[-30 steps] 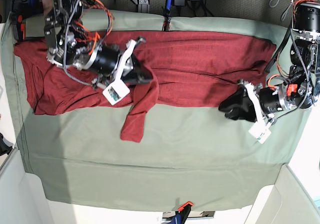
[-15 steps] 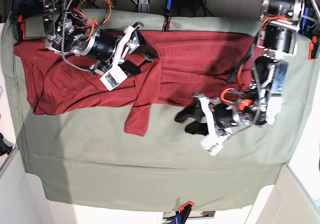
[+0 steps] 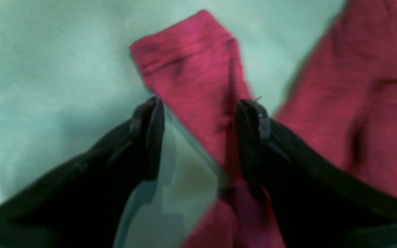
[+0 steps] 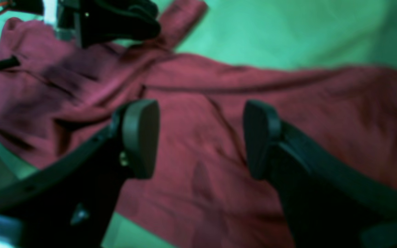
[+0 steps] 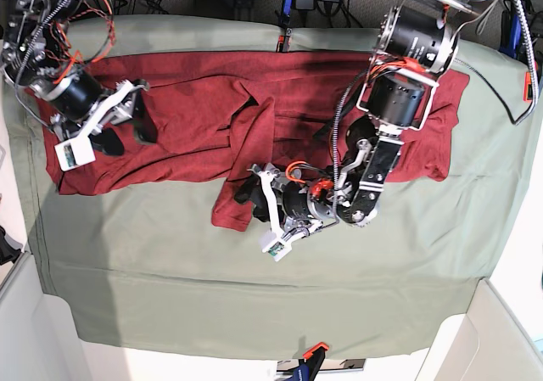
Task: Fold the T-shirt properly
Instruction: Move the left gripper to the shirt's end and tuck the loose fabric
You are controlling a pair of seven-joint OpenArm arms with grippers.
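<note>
**A:** What lay on the pale green cloth sheet [image 5: 254, 288]?

**B:** The dark red T-shirt [image 5: 314, 101] stretched across the sheet's far half, rumpled, one sleeve [image 5: 236, 204] trailing toward the near side.

**A:** How far along did the folding seem?

**B:** Early, I would judge. No neat fold showed; sleeves and body remained to do.

**A:** And the grippers?

**B:** The left gripper [image 3: 198, 113] hovered over that sleeve, jaws wide apart, holding nothing. The right gripper [image 4: 198, 137], equally wide and empty, hung above the shirt's body.
</note>
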